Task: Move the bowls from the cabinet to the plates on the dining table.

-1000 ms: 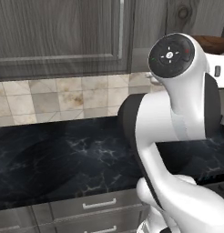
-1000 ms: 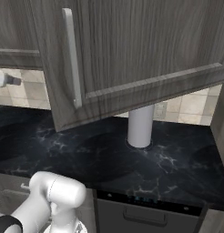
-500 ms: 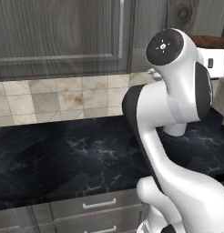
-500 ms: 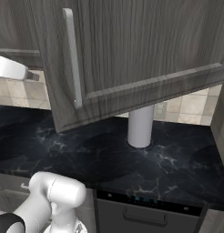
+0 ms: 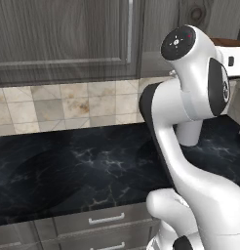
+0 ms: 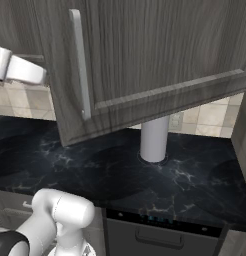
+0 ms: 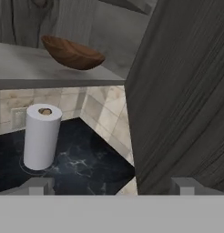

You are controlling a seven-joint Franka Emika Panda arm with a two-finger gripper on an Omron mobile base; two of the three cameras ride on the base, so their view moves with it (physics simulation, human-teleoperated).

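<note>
Above the open tool, upper left, sits the wooden bowl.

We are seeing a grey shelf inside the cabinet, and a brown wooden bowl is sitting on it near its front edge; below, the black marble counter is carrying a white paper towel roll, which is standing upright close to the tiled wall.

Brown bowl fully visible on shelf; cabinet door cropped at right, hiding interior beyond.
</note>
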